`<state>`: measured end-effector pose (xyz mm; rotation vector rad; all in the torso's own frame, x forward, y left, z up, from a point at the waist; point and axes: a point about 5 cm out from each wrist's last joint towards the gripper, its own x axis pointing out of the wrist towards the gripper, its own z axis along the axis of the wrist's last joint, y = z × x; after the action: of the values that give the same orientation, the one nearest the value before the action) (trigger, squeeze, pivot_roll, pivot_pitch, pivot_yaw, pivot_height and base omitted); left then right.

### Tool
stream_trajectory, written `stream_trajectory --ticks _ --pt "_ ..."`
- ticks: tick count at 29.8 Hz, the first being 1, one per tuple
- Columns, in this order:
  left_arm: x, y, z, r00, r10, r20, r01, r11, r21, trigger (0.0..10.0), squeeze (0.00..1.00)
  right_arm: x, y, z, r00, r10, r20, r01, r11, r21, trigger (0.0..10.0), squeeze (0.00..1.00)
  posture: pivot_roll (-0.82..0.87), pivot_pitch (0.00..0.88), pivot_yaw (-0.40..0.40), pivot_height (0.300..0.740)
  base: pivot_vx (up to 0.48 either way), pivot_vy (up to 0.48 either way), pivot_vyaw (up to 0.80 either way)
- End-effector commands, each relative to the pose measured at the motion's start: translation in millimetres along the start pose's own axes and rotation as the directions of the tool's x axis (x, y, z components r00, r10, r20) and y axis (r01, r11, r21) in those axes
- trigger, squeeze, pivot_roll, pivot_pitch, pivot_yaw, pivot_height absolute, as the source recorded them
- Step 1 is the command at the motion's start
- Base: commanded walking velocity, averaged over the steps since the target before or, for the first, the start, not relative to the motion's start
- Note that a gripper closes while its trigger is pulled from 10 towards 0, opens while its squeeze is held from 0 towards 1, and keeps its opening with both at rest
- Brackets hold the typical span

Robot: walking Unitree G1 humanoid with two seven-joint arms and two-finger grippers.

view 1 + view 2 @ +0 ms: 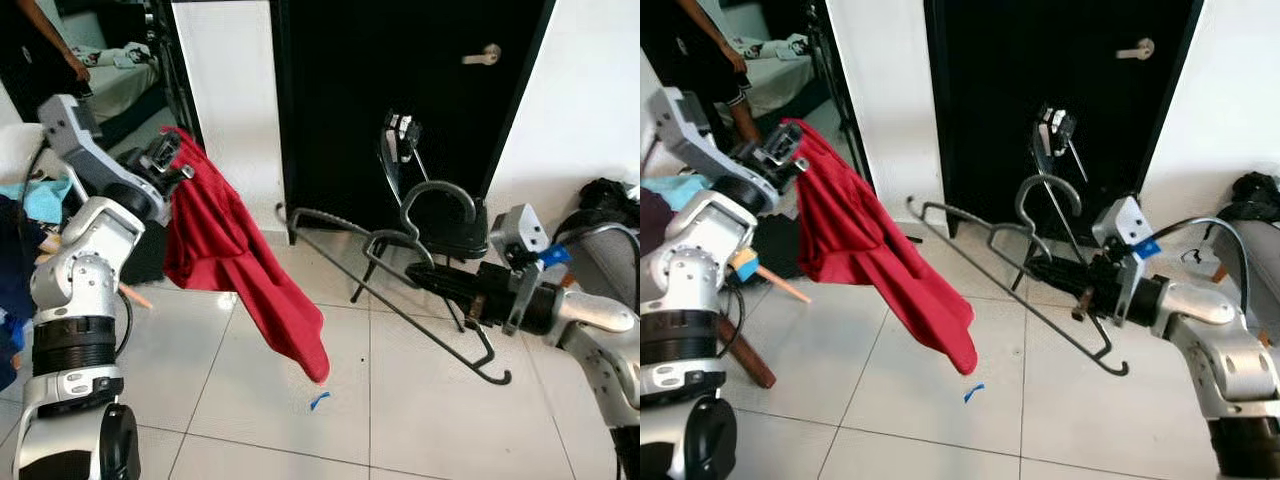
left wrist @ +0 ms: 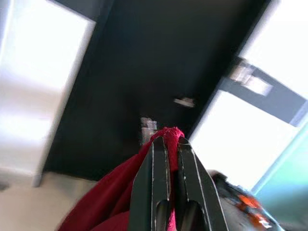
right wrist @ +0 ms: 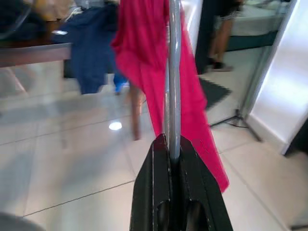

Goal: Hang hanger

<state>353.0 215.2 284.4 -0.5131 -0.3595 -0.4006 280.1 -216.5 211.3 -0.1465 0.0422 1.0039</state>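
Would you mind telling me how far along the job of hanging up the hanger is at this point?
Both pickups look done: the left gripper is shut on the red garment, which it holds up off the floor, and the right gripper is shut on the grey hanger. The two are apart in mid-air. Left: getting the garment onto the hanger, then hanging it somewhere.
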Motion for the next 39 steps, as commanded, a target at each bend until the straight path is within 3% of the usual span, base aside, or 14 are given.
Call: stream_trajectory --ticks 1,3,7,12,15,18,20,24,26,29,35,39 --pt "-2.6 -8.2 9 0.995 -0.095 0.002 0.095 0.995 0.024 10.0 0.0 -3.9 4.6 6 0.999 0.039 0.025 -0.039 0.999 0.003 10.0 0.0 -0.06 0.0 0.068 0.74 0.0 0.0 0.0" --pt "-2.6 -8.2 9 0.995 -0.095 0.002 0.095 0.995 0.024 10.0 0.0 -3.9 4.6 6 0.999 0.039 0.025 -0.039 0.999 0.003 10.0 0.0 -0.06 0.0 0.068 0.74 0.0 0.0 0.0" --pt "-0.8 -15.5 21 0.984 -0.176 0.011 0.176 0.984 -0.002 10.0 0.0 -6.8 22.2 12 0.986 0.156 0.064 -0.158 0.987 0.028 10.0 0.0 -0.06 0.0 0.074 0.74 0.0 0.0 0.0" --pt "1.7 -13.7 28 0.989 -0.146 0.029 0.147 0.988 -0.043 10.0 0.0 -6.4 30.9 13 0.975 0.212 0.067 -0.214 0.976 0.034 10.0 0.0 -0.06 0.0 0.076 0.74 0.0 0.0 0.0" --pt "4.3 -10.7 27 0.995 -0.093 0.043 0.099 0.984 -0.146 10.0 0.0 -5.2 39.0 18 0.96 0.266 0.083 -0.27 0.963 0.03 10.0 0.0 -0.06 0.0 0.076 0.74 0.0 0.0 0.0" --pt "4.6 -10.9 25 0.995 -0.09 0.043 0.096 0.98 -0.172 10.0 0.0 -5.1 39.8 19 0.958 0.273 0.086 -0.276 0.961 0.028 10.0 0.0 -0.06 0.0 0.077 0.74 0.0 0.0 0.0" --pt "6.2 -10.2 17 0.999 -0.042 0.03 0.049 0.958 -0.282 10.0 0.0 -4.5 41.5 23 0.953 0.284 0.103 -0.288 0.957 0.023 10.0 0.0 -0.05 0.0 0.08 0.74 0.0 0.0 0.0" --pt "7.5 -9.7 5 1.0 0.016 0.012 -0.01 0.934 -0.357 10.0 0.0 1.6 44.2 27 0.951 0.287 0.117 -0.291 0.957 0.017 10.0 0.0 -0.05 0.0 0.08 0.74 0.0 0.0 0.0" --pt "7.5 -9.7 5 1.0 0.016 0.012 -0.01 0.934 -0.357 10.0 0.0 1.6 44.2 27 0.951 0.287 0.117 -0.291 0.957 0.017 10.0 0.0 -0.05 0.0 0.08 0.74 0.0 0.0 0.0" --pt "11.1 -15.6 -13 0.996 0.087 -0.022 -0.089 0.92 -0.382 10.0 0.0 23.7 45.7 19 0.97 0.24 0.046 -0.242 0.97 0.023 10.0 0.0 -0.05 0.0 0.081 0.74 0.0 0.0 0.0" --pt "16.5 -22.3 -18 0.993 0.117 -0.032 -0.12 0.912 -0.393 10.0 0.0 37.1 47.4 17 0.976 0.215 0.018 -0.215 0.976 0.023 10.0 0.0 -0.05 0.0 0.084 0.74 0.0 0.0 0.0" --pt "22.0 -31.1 -19 0.992 0.125 -0.031 -0.126 0.901 -0.414 10.0 0.0 47.5 35.7 16 0.995 0.101 -0.024 -0.1 0.995 0.021 10.0 0.0 -0.05 0.0 0.086 0.74 0.0 0.0 0.0"
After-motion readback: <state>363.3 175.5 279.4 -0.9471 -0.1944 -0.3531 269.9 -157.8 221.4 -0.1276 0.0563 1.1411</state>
